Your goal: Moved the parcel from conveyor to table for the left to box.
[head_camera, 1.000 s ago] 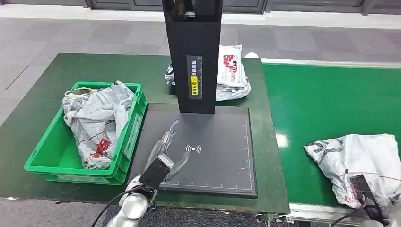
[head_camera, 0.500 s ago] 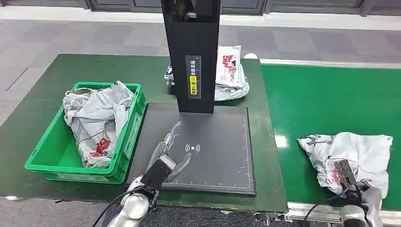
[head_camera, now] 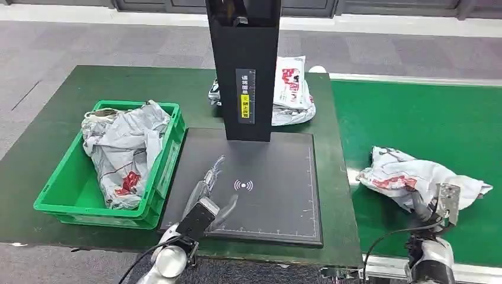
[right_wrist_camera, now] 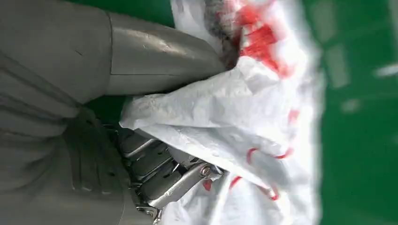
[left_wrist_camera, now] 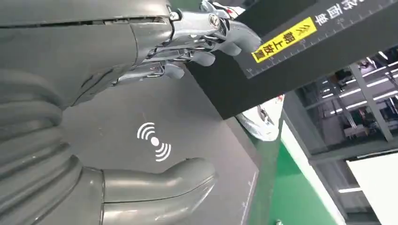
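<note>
While the right hand (head_camera: 427, 208) grips the parcel (head_camera: 414, 180) over the green conveyor (head_camera: 414, 118), its silver forearm rises from the lower right of the head view with the wrist turned upward, so the camera block at the wrist stands against the bag's near side. From the right wrist view the thick thumb (right_wrist_camera: 159, 61) presses on one face of the crumpled white and red plastic while the darker fingers (right_wrist_camera: 159, 173) curl in under the other, with a fold of the bag caught between them. That bag sits bunched up near the belt's edge closest to the table (head_camera: 53, 142), just beside the dark green tabletop and well apart from the green crate (head_camera: 169, 148). Over on the other side, the left hand (head_camera: 208, 189) lies low over the black scanner pad (head_camera: 278, 201), palm facing right, holding nothing; its fingers (left_wrist_camera: 211, 37) stretch forward and apart toward the base of the black upright post (head_camera: 244, 65), and the thumb (left_wrist_camera: 159, 180) juts out sideways near the white wireless symbol (head_camera: 243, 186) printed on the pad. Whether the fingertips touch the pad cannot be told. Its forearm comes in from below at a slant, crossing the table's near edge. Grey bags with red print (head_camera: 124, 151) fill the crate at the left of the pad, and another white bag (head_camera: 293, 89) lies on the table behind the post.
</note>
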